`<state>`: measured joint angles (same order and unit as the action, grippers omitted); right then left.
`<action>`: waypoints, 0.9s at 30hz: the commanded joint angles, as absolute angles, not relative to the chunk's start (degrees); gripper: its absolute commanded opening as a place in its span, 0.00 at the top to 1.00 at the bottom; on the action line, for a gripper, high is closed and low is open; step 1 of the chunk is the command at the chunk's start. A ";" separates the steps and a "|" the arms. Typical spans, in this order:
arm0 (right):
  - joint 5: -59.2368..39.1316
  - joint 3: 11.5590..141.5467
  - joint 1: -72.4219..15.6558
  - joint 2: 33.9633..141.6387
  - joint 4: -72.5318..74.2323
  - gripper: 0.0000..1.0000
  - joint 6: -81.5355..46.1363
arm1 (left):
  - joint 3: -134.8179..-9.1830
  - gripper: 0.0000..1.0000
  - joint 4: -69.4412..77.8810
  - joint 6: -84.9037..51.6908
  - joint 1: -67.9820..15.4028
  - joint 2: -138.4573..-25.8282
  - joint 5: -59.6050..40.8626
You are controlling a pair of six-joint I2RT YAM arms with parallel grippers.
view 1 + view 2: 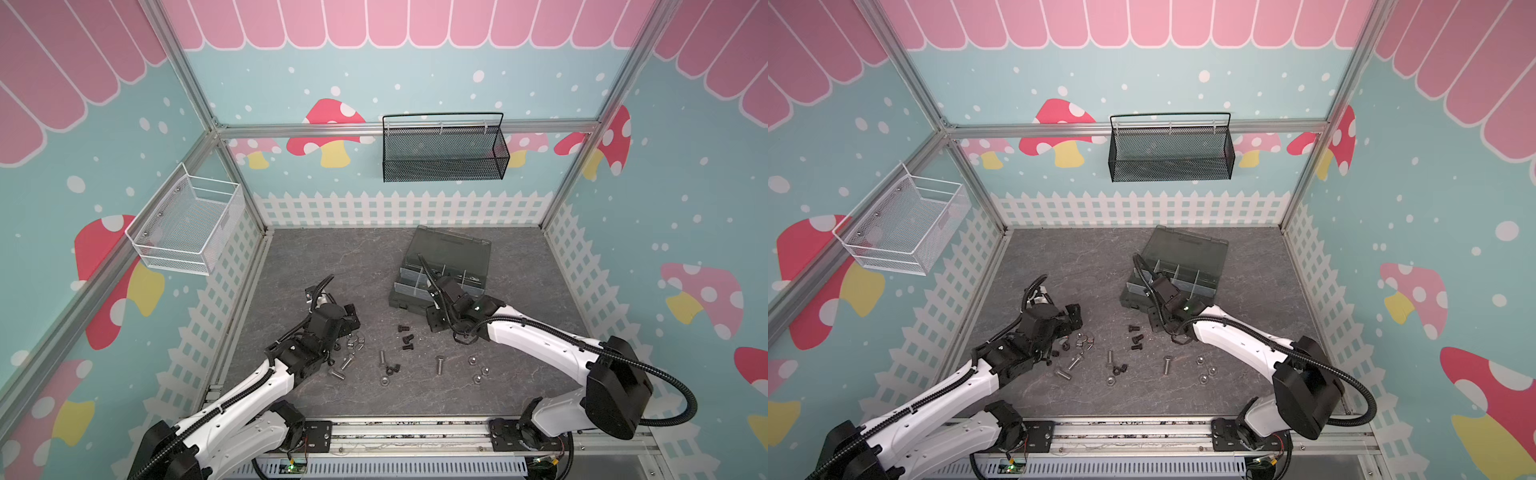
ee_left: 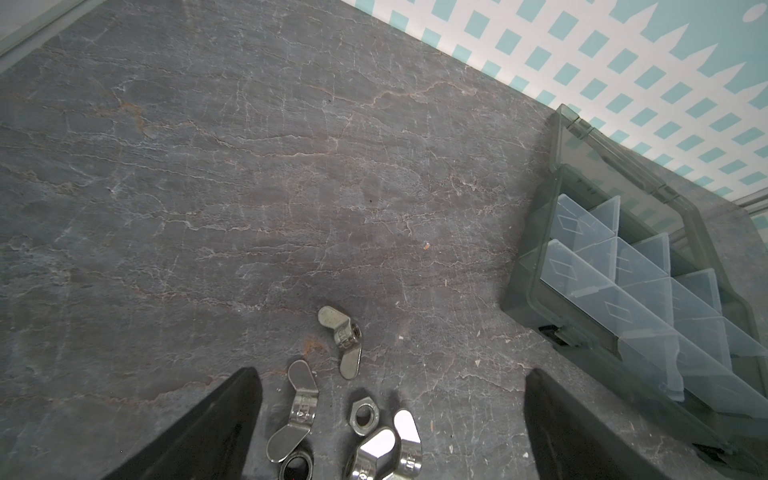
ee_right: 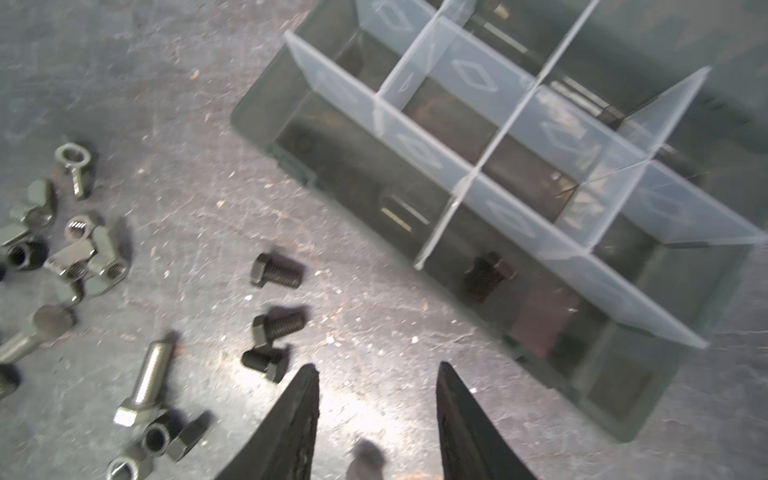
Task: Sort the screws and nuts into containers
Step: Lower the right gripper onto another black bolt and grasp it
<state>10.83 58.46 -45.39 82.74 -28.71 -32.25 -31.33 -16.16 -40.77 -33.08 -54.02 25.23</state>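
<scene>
Right pincer [image 3: 376, 399]: jaws apart, nothing gripped. Ahead of tips: containers [image 3: 415, 145], 1 black screw [image 3: 488, 276] in a near-row compartment. Beside tips, on table: 3 black screws [image 3: 276, 272]. Left pincer [image 2: 392, 374]: wide open, wing nuts [image 2: 340, 340] between jaws

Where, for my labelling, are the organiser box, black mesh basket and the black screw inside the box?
Organiser box [image 1: 453, 249]: in a top view, its lid.
Black mesh basket [image 1: 444, 171]: in a top view, its front mesh.
Black screw [image 3: 486, 276]: right wrist view, its middle.
</scene>
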 commanded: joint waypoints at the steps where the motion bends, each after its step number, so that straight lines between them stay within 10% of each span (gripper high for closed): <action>1: 9.46 57.68 -47.98 84.14 -29.88 0.52 -35.65 | -32.74 0.01 -17.70 -43.33 -33.16 -53.59 27.40; 27: 9.87 68.30 -51.77 104.19 -26.08 0.45 -28.68 | -28.15 0.01 -19.82 -47.22 -32.78 -44.15 29.27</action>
